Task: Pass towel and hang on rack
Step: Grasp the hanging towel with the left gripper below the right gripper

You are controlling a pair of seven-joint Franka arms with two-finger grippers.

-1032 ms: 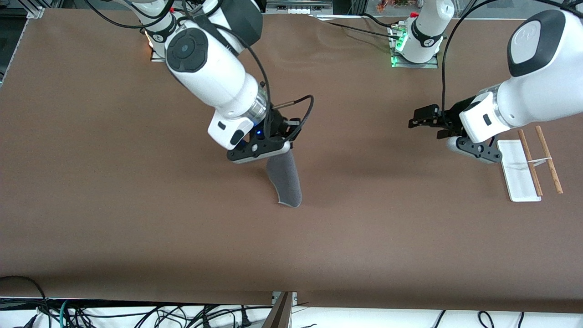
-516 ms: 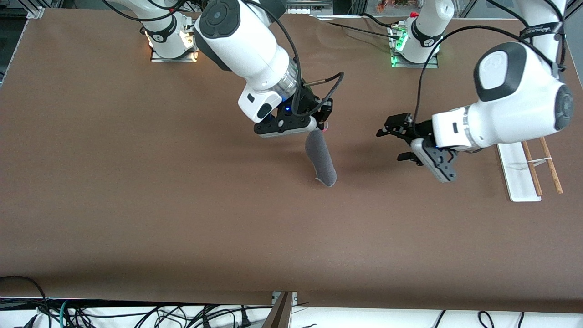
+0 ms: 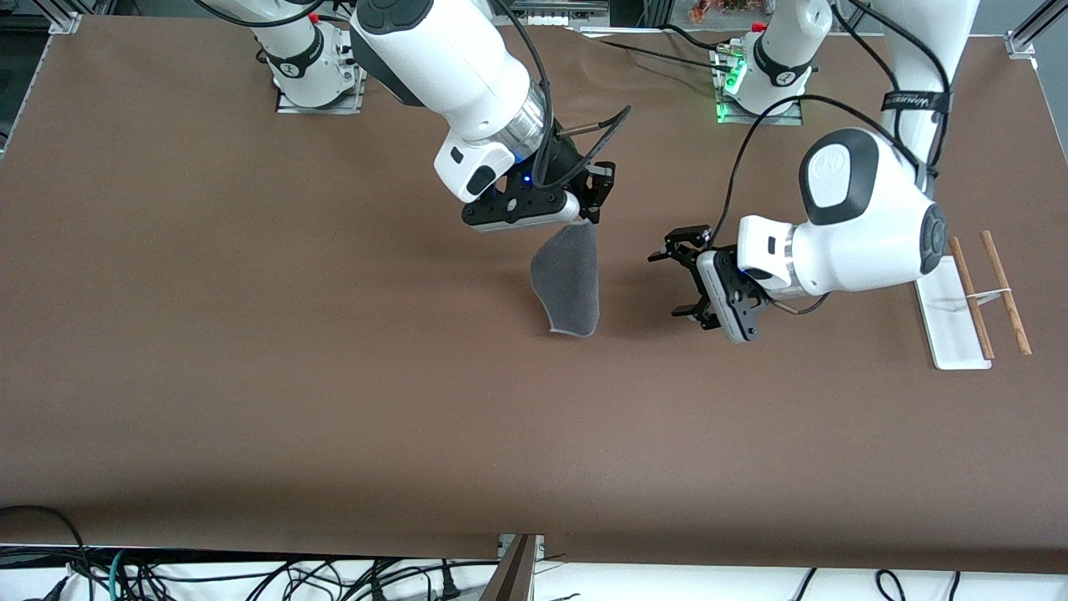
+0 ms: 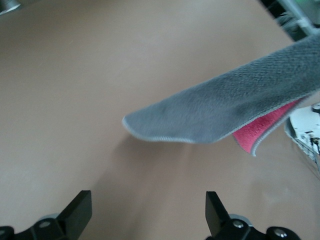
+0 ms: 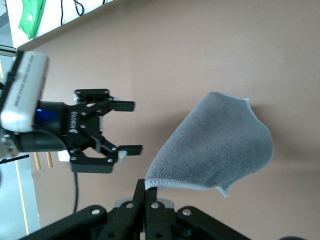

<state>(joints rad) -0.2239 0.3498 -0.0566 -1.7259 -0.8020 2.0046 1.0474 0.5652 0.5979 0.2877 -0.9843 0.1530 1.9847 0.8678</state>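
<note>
Two of my claws are at work on the hand-over, which I judge is the step in hand: the cloth is lifted but not yet passed, and nothing hangs on the rack.

From the front camera, my right gripper is over the middle of the brown table, pinched shut on the top corner of the small soft towel, dark grey face outward with pale grey edging, which droops free below it in the air. My left gripper hovers just beside the towel, toward the left arm's end of the table, fingers spread wide and empty, apart from the cloth. The little rack with its flat white base and two thin light-brown wooden rods stands at the left arm's end, well apart from the towel.

From the left wrist camera, both fingertips stand wide with nothing between them; the towel hangs ahead, its pink-red face peeping under the grey.

From the right wrist camera, my fingers are closed on the towel's hem, and the left gripper faces it, open.

Next, I judge, the left claw must slide around a free edge and close before the right lets go.
</note>
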